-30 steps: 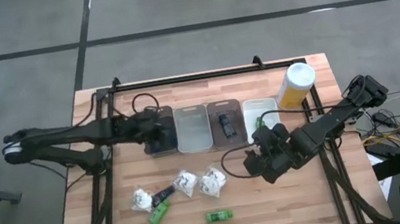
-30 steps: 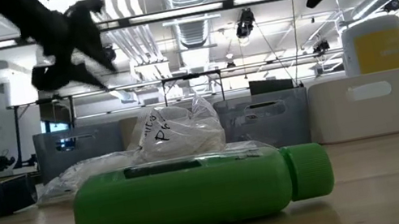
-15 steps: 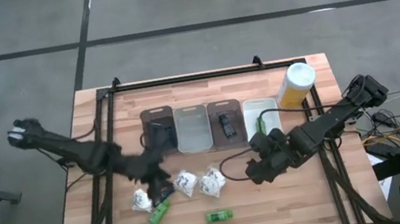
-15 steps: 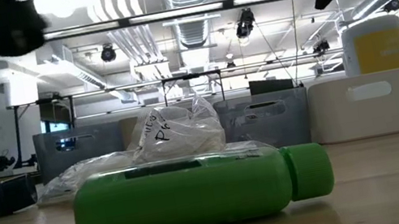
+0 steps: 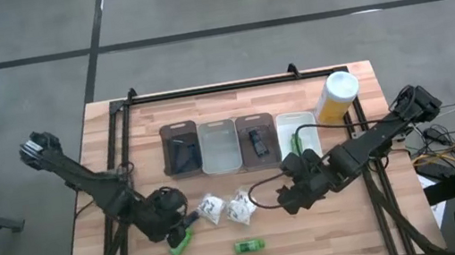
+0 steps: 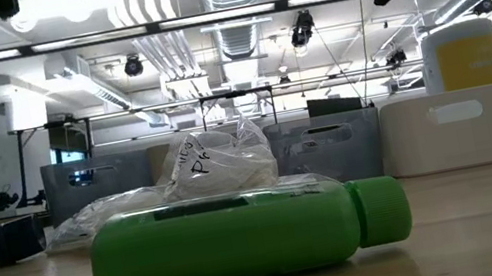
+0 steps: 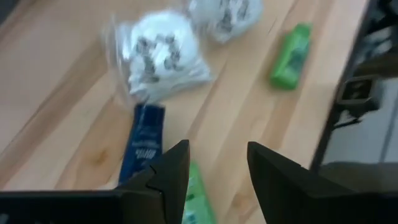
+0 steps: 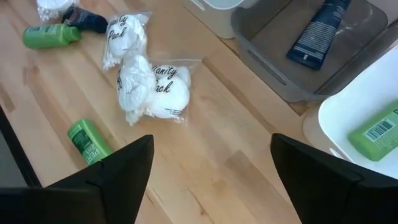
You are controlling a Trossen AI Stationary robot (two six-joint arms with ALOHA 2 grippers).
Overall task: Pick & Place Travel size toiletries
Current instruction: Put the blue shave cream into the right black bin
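Now my left end effector (image 7: 214, 168) hangs open over the worktop (image 5: 315, 232), fingers parted above a dark blue tube (image 7: 142, 144) and a green bottle (image 7: 196, 199) directly below. Beyond them lie three white wrapped bundles (image 7: 158, 59) and another green bottle (image 7: 290, 55). My right end effector (image 8: 208, 165) hovers open near the bundles.

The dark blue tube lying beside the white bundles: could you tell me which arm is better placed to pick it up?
Probably the left: its open claw hovers right over the dark blue tube, while the right claw hangs farther off.
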